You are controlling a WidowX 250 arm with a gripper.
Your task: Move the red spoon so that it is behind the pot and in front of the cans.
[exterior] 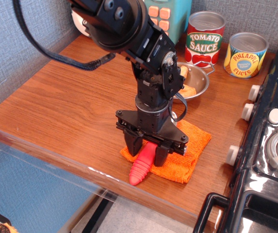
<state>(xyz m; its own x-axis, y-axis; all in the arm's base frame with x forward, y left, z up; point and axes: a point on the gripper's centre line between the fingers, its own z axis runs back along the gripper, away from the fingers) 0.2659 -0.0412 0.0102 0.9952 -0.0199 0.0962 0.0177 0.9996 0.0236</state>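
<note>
The gripper (147, 155) points straight down over the near part of the table (66, 107), its 2 black fingers (160, 156) closed narrowly on the red spoon (143, 167) — one finger on each side of the handle, both touching it; the handle is coral-red plastic, ribbed in rings and tapering to a rounded tip, and that tip sticks out below and slightly left of the gripper, toward the table's front edge; the spoon's bowl is hidden behind the gripper body, so its look cannot be told here. Under the gripper and spreading to its right lies the orange cloth (190, 150), a rumpled, nubbly square; whether the handle is resting on the cloth or raised just off it cannot be told. Behind the gripper and a little to its right, partly covered by the arm, sits the pot (199, 85) — a shallow shiny steel pan with a thin wire loop handle at its back, holding pale orange pieces (187, 91). Farther behind, well apart from the gripper, stand the 2 cans (204, 41): a red one marked "Tomato Sauce" directly behind the pot, and a shorter yellow-blue one (246, 54) marked "Pineapple Slices" to its right; the spoon is on the near side of the pot, not between pot and cans. To the gripper's far right is a black stove (275, 145) with white knobs.
</note>
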